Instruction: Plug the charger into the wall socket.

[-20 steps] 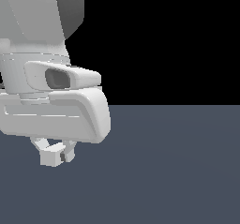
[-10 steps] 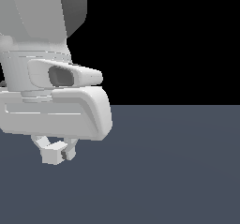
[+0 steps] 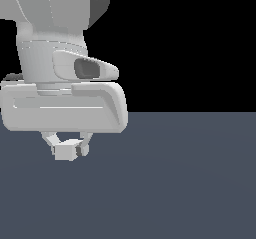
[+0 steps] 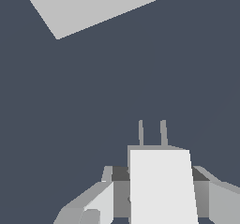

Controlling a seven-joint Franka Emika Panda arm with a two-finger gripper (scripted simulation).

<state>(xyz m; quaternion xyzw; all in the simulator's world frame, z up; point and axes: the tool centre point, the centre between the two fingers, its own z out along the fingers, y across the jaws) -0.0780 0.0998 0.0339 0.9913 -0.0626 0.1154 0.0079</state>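
The charger (image 3: 64,153) is a small off-white block held between the fingers of my gripper (image 3: 68,150), a little above the dark floor at the exterior view's left. In the wrist view the charger (image 4: 161,185) fills the space between the two fingers (image 4: 101,202), and its two thin prongs (image 4: 152,133) point away from the hand. The gripper (image 4: 159,192) is shut on it. A flat off-white plate, the wall socket (image 4: 103,5), lies ahead of the prongs and well apart from them. Only one of its corners shows, and no holes are visible. The socket is out of the exterior view.
The large grey-white robot hand (image 3: 62,105) fills the exterior view's left. The dark grey-blue floor (image 3: 190,183) spreads below and to the exterior view's right. Between the prongs and the plate there is only floor (image 4: 117,78).
The hand has risen and shifted slightly to the exterior view's right, carrying the charger with it. The grip on the charger is unchanged.
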